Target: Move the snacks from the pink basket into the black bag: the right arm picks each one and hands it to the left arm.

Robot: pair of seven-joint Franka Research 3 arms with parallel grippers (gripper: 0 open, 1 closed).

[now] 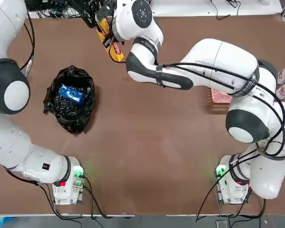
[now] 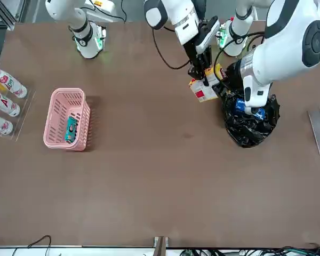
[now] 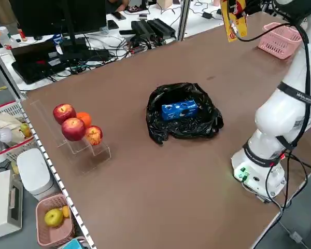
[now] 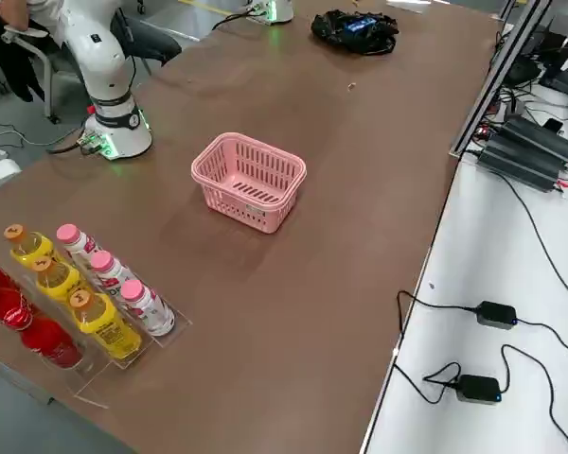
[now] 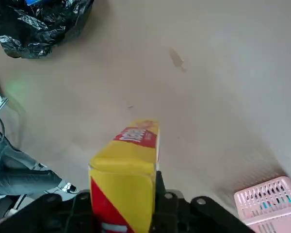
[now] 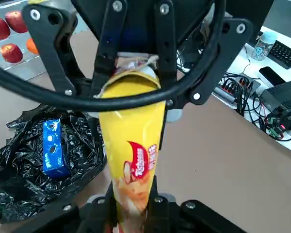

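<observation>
A yellow snack (image 6: 133, 131) with red marks hangs in the air between both grippers, above the far left part of the table (image 1: 115, 50). My right gripper (image 6: 131, 194) is shut on one end of it. Facing it, my left gripper (image 5: 123, 199) is shut on the other end (image 5: 128, 160). The black bag (image 1: 71, 114) lies on the table's left side with a blue snack (image 1: 72, 94) inside. On the right side stands the pink basket (image 2: 50, 120), holding a small teal snack (image 2: 70, 129). In the top view my right arm covers most of the basket.
Rows of bottles (image 4: 104, 293) stand in a clear rack at the table's right edge. Apples and an orange (image 3: 75, 127) sit on a clear rack at the left edge. Bare brown table lies between the bag and the basket.
</observation>
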